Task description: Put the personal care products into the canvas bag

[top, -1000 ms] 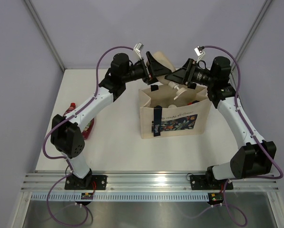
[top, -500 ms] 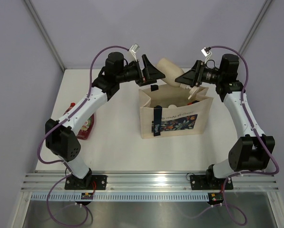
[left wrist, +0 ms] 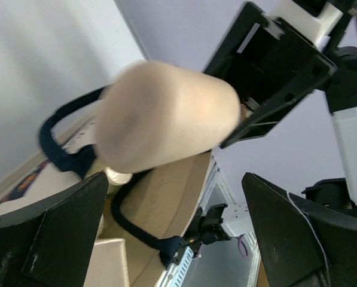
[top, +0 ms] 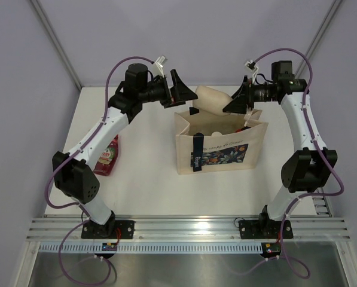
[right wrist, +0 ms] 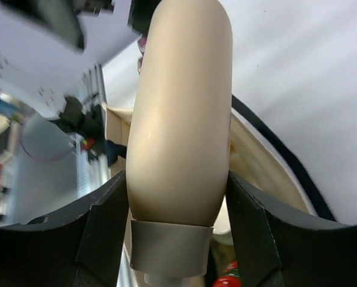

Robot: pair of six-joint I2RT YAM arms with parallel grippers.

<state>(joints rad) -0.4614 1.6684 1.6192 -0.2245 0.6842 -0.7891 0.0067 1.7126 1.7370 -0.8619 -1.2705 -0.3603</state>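
1. Lowest in the top view, a broad strip of bare table (top: 154, 191) is lying between the arm bases and the bag, giving open room in front.
2. One red squeeze bottle (top: 108, 156) is lying at the left of the frame, near the table's left edge and well apart from the bag. The left arm was covering part of it a second ago and is now crossing above it, leaving more of it showing.
3. One canvas bag (top: 187, 149) is standing upright at centre frame, with a navy handle (top: 196, 150) hanging down its front. One pale bottle (top: 216, 129) and one red bottle (top: 247, 127) are showing in its open mouth.
4. Over the bag's far rim, the right gripper (top: 233, 103) is clamping the single beige pump bottle (top: 211, 98), its fingers pressing both sides. The bottle is lying tilted, not inside the bag. It has been brought down and to the right since a second ago.
5. The left gripper (top: 183, 89) is spread wide, grasping nothing. It has backed off toward the left, so a gap is now showing between it and the bottle's base.
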